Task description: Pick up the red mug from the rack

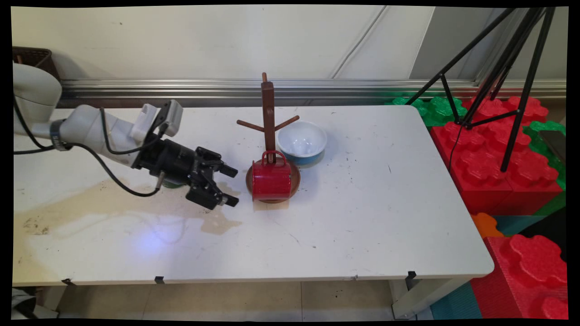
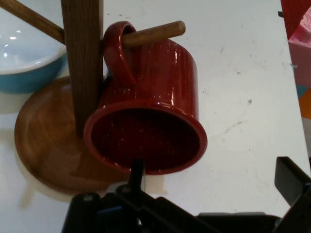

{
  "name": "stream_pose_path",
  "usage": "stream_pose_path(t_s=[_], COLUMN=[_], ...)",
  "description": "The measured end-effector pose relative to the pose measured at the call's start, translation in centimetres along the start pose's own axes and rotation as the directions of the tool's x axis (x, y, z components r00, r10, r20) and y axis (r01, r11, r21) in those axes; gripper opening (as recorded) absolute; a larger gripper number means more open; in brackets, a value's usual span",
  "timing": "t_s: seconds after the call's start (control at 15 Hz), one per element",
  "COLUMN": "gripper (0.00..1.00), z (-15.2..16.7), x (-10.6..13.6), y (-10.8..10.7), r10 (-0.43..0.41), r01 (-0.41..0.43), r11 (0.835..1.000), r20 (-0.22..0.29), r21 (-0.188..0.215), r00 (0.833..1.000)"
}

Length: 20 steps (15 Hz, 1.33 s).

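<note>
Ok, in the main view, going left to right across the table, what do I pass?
Gripper → red mug → white bowl.

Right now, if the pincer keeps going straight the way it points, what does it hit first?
Most likely the red mug hanging on the wooden mug tree: its open mouth faces the open pincer. Exact depth is unclear.

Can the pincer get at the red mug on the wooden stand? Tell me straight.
Probably yes. The open pincer sits just left of the red mug, nothing between them. The mug hangs by its handle on a peg of the wooden stand, mouth towards the pincer.
</note>
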Motion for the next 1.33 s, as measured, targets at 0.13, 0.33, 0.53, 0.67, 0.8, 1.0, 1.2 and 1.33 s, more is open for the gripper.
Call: stream_pose_path(t_s=[0.13, 0.33, 0.53, 0.67, 0.8, 1.0, 1.2, 1.33], gripper=[1.0, 1.0, 1.0, 1.0, 1.0, 1.0, 1.0, 1.0], z=[0.8, 1.7, 2.3, 2.7, 3.0, 3.4, 3.7, 3.9], x=[-0.1, -0.2, -0.2, -0.3, -0.3, -0.3, -0.4, -0.4], y=[0.1, 0.2, 0.3, 0.3, 0.4, 0.5, 0.5, 0.5], r10=[-0.008, -0.018, -0.022, -0.024, -0.026, -0.028, -0.03, -0.034], r01=[0.008, 0.018, 0.023, 0.024, 0.027, 0.029, 0.032, 0.037], r11=[1.0, 1.0, 1.0, 0.999, 0.999, 0.999, 0.999, 0.999], r20=[-0.008, -0.022, -0.035, -0.043, -0.053, -0.062, -0.07, -0.076], r21=[0.005, 0.011, 0.017, 0.021, 0.025, 0.029, 0.032, 0.036], r00=[1.0, 1.0, 0.999, 0.999, 0.998, 0.998, 0.997, 0.997])
